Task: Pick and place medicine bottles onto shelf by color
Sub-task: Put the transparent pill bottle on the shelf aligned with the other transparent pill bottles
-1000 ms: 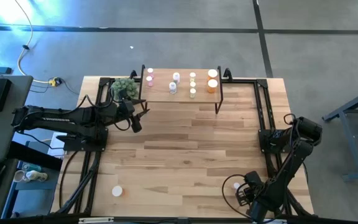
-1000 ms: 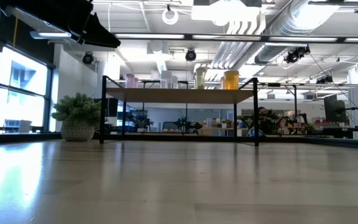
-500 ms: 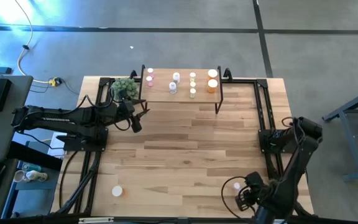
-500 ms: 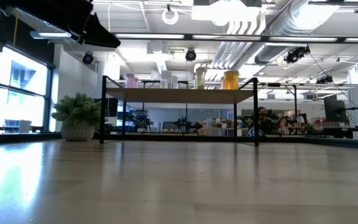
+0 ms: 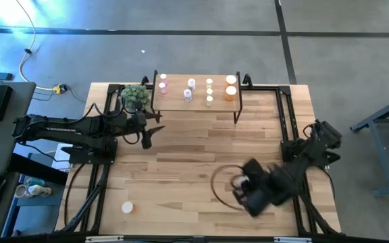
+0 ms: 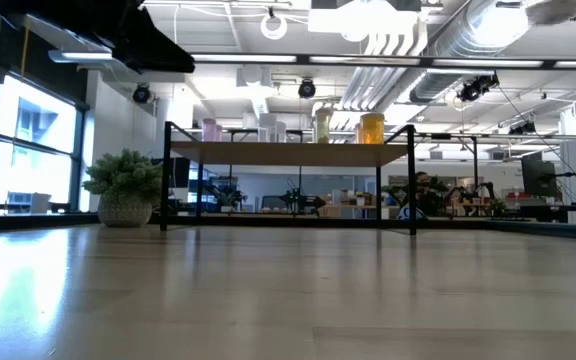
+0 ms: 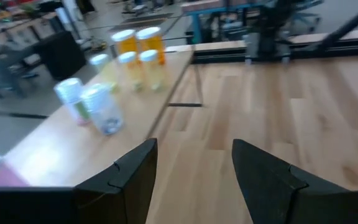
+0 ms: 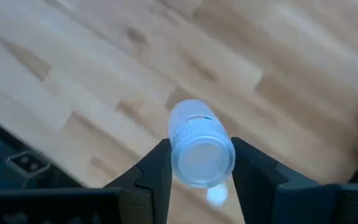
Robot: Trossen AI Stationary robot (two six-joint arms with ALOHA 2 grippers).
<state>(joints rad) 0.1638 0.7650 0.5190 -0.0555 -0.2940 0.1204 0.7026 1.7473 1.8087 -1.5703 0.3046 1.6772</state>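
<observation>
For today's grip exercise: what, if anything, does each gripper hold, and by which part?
The right gripper clamps a white-capped bottle by its cap end. The left gripper is open and holds nothing.

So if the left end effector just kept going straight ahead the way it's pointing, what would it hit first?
Probably the table top: the left end effector, open and empty, points past the shelf's front edge, with the medicine bottles off to its left. Depth is uncertain.

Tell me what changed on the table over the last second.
The right gripper, shut on a white-capped bottle, swung from the table's near right corner toward the middle. The left gripper hardly moved, open beside the shelf; the shelf's bottles and the lone orange bottle stayed put.
</observation>
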